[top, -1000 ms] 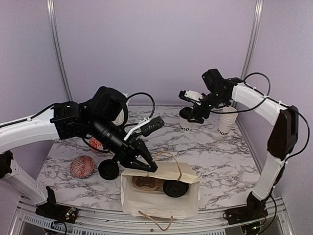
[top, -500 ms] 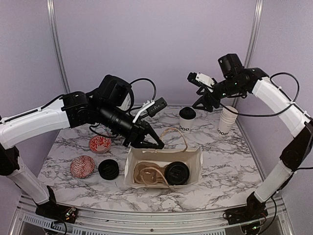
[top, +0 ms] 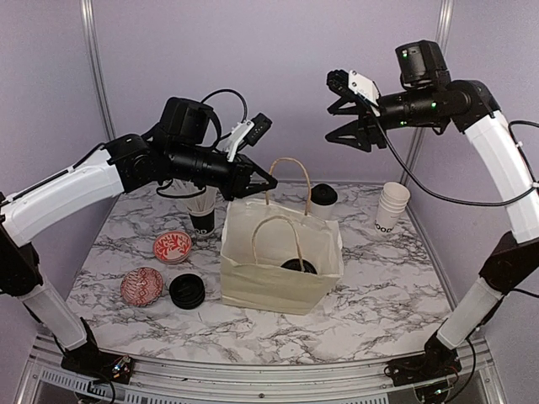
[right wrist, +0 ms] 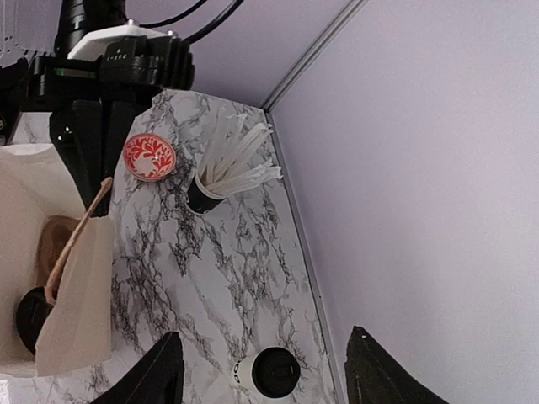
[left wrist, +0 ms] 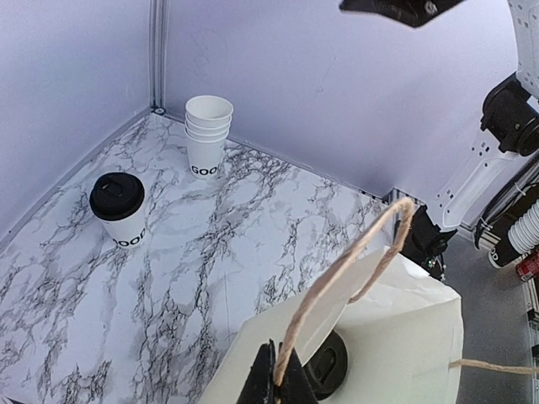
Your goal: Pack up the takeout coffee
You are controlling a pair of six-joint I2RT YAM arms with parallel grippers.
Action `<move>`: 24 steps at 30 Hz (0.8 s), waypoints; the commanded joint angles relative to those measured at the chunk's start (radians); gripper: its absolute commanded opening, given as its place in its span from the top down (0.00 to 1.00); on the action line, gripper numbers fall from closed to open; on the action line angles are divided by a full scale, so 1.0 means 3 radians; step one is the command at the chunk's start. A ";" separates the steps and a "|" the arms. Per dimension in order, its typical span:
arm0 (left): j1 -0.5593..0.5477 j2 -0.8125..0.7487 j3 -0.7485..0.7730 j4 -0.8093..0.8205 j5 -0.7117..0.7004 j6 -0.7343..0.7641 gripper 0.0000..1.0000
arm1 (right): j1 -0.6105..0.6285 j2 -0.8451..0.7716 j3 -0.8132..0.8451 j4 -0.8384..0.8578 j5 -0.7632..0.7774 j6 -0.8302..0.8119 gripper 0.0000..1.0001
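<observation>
Left wrist: "GOO" on lidded coffee cup (left wrist: 120, 212)

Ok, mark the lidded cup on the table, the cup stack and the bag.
lidded cup (left wrist: 116, 194): left wrist view, black lid.
cup stack (left wrist: 206, 157): left wrist view, bottom cup's wall.
bag (top: 269, 290): top view, front panel.
</observation>
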 commanded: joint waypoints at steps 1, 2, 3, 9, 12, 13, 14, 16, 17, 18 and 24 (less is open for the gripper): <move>-0.0013 0.0025 0.0000 0.0258 -0.0063 -0.0013 0.98 | 0.0212 0.0031 0.0019 -0.0322 0.0070 -0.0050 0.38; -0.0019 0.0019 -0.0046 0.0301 -0.0053 -0.0052 0.98 | 0.0262 0.0015 0.0051 -0.0355 0.0071 -0.0057 0.38; -0.0029 -0.0002 -0.0111 0.0356 -0.0086 -0.0095 0.98 | 0.0311 -0.0004 0.0080 -0.0393 0.0079 -0.0067 0.38; -0.0090 -0.0437 -0.1091 0.1520 -0.0563 -0.0564 1.00 | 0.0870 -0.0195 -0.0129 -0.0540 0.0371 -0.0159 0.41; -0.0127 -0.0649 -0.1514 0.2051 -0.0751 -0.0763 1.00 | 0.1236 -0.0318 -0.0405 -0.0527 0.0534 -0.0171 0.44; -0.0145 -0.0673 -0.1538 0.2062 -0.0776 -0.0763 1.00 | 0.1317 -0.0328 -0.0483 -0.0534 0.0555 -0.0175 0.45; -0.0160 -0.0692 -0.1554 0.2063 -0.0772 -0.0753 1.00 | 0.1386 -0.0333 -0.0529 -0.0551 0.0577 -0.0181 0.45; -0.0201 -0.0731 -0.1578 0.2059 -0.0751 -0.0742 1.00 | 0.1497 -0.0330 -0.0638 -0.0546 0.0660 -0.0197 0.46; -0.0227 -0.0751 -0.1579 0.2059 -0.0746 -0.0751 1.00 | 0.1544 -0.0331 -0.0698 -0.0539 0.0723 -0.0211 0.47; -0.0249 -0.0772 -0.1580 0.2047 -0.0758 -0.0754 1.00 | 0.1577 -0.0332 -0.0766 -0.0531 0.0764 -0.0223 0.48; -0.0436 -0.0956 -0.1722 0.2138 -0.1115 -0.0726 1.00 | 0.1708 -0.0335 -0.1097 -0.0443 0.0970 -0.0197 0.54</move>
